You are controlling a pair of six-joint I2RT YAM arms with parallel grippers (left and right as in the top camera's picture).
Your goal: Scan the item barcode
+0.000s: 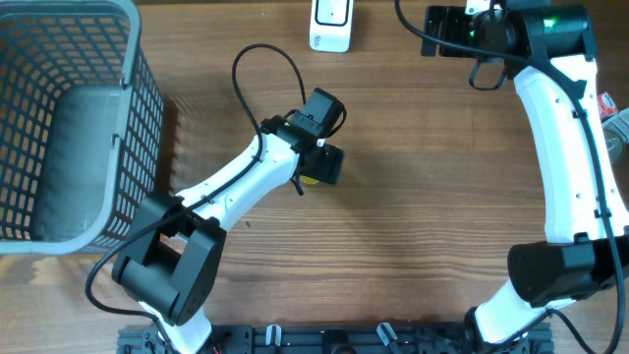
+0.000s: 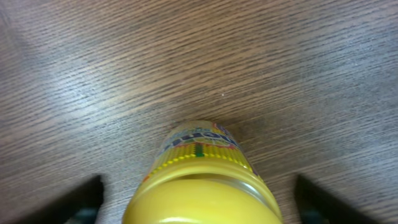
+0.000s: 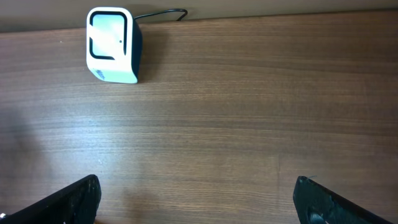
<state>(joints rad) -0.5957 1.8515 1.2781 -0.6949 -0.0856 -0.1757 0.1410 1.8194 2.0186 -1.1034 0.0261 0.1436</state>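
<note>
The item (image 2: 202, 186) is a yellow container with a yellow cap and a printed label, standing upright on the wooden table. In the left wrist view it is between my left gripper's (image 2: 199, 202) fingers (image 2: 81, 199), which stand wide apart with bare table on both sides of it. From overhead only a yellow sliver of the item (image 1: 308, 180) shows beneath the left gripper (image 1: 321, 169). The white barcode scanner (image 1: 332, 25) stands at the table's far edge, also seen as the scanner (image 3: 112, 45) in the right wrist view. My right gripper (image 1: 437, 29) hovers open and empty at the far right, as the right gripper (image 3: 196, 199) shows.
A grey mesh basket (image 1: 128, 118) fills the left side of the table. The left arm's own black cable (image 1: 265, 59) loops over the table. A few colourful objects (image 1: 611, 108) sit at the right edge.
</note>
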